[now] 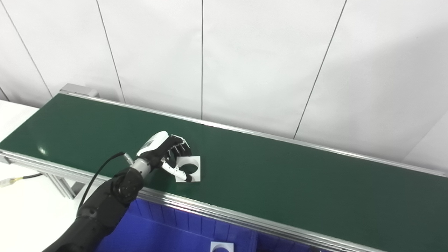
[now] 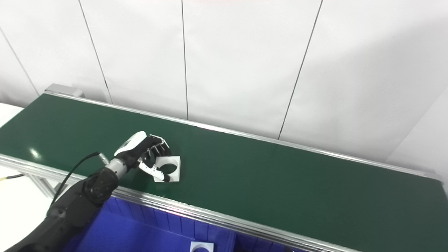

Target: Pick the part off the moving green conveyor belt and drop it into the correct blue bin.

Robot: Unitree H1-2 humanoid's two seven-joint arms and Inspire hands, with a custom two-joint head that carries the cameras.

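A white square part with a round hole (image 1: 191, 169) lies flat on the green conveyor belt (image 1: 280, 178), near its front edge. My left hand (image 1: 167, 154) reaches over the front rail onto the belt. Its fingers (image 1: 181, 148) curl onto the part's far-left edge and its thumb (image 1: 178, 172) lies across the near side, so the hand closes on the part. The same shows in the right eye view, with the hand (image 2: 147, 150) on the part (image 2: 170, 168). The right hand is not in view.
Blue bins (image 1: 161, 231) stand below the belt's front rail (image 1: 224, 213), with a divider (image 1: 252, 241) between them. A similar white part (image 1: 221, 247) lies in the bin by the divider. White wall panels stand behind the belt. A white table (image 1: 21, 210) is at the left.
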